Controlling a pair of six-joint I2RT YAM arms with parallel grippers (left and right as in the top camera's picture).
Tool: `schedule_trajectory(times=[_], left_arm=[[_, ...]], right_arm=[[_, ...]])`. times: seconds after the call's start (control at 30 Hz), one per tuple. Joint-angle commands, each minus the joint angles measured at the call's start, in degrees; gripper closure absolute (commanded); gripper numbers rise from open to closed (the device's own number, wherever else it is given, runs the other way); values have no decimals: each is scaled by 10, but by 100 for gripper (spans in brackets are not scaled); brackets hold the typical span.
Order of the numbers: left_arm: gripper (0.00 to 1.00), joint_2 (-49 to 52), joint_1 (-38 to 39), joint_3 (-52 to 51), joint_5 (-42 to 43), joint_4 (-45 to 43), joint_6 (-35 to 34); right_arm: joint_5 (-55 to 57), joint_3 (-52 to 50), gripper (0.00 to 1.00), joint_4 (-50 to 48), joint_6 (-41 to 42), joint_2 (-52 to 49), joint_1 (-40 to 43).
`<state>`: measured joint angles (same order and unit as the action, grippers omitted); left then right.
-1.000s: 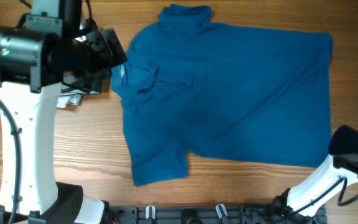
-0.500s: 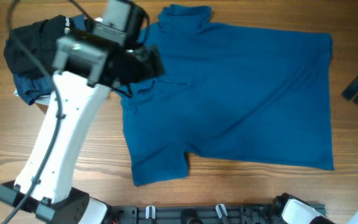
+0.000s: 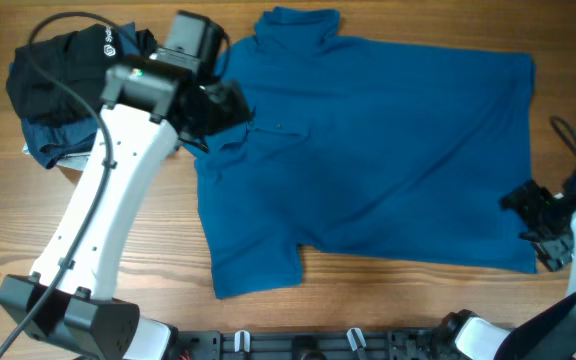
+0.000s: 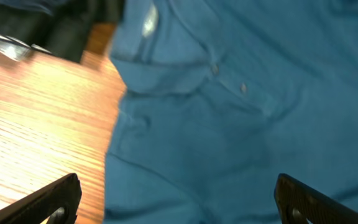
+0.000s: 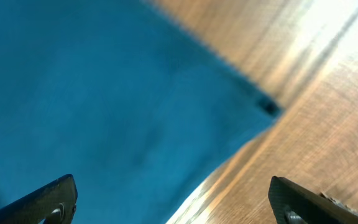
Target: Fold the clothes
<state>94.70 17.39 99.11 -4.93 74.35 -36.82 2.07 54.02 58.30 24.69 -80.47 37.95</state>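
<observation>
The clothes, a medium-blue polo shirt (image 3: 378, 150), lie spread flat on the wooden table, collar to the left and hem to the right. My left gripper (image 3: 230, 108) hovers open over the collar and button placket (image 4: 229, 78). In the left wrist view its gripper (image 4: 179, 205) spans the shirt's edge, with nothing between the fingertips (image 4: 55, 198). My right gripper (image 3: 528, 222) is open at the hem's near right corner. In the right wrist view that gripper (image 5: 179, 208) straddles the shirt's hem corner (image 5: 267, 106) and bare wood, its fingers (image 5: 306, 200) empty.
A black garment (image 3: 58, 70) with a small white logo lies bunched at the far left, on top of a dark teal piece (image 3: 43, 150). A black rail (image 3: 348, 345) runs along the table's front edge. The left arm's white link (image 3: 98, 220) crosses the table's left side.
The left arm came down and now sits over the collar. The right gripper has come in from the right edge to the hem's near corner.
</observation>
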Motion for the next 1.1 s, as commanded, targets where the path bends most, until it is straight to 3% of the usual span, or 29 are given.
schedule_trajectory(times=[0.0,0.17,0.37,0.63,0.8,0.97,1.07], left_arm=[[0,-12,-49,-5,-14,-8,-10],[2,-12,-79,-33,-6,-24,-10],[4,-12,-79,-66,-5,-35,-9],[7,-12,-79,-66,-5,-34,-10],[15,-12,-79,-71,19,-23,-9],[18,-12,-76,-126,49,-11,-9],[18,-12,-67,-204,143,-9,47]], right_arm=[[10,-3,0,-7,39,-17,66],[-4,-8,1,-12,38,-49,107],[-9,-62,14,-65,40,-63,106],[-3,-159,20,-166,38,-63,107],[7,-180,44,-207,38,-63,107],[6,-180,85,-217,38,-63,107],[4,-180,86,-219,40,-63,107]])
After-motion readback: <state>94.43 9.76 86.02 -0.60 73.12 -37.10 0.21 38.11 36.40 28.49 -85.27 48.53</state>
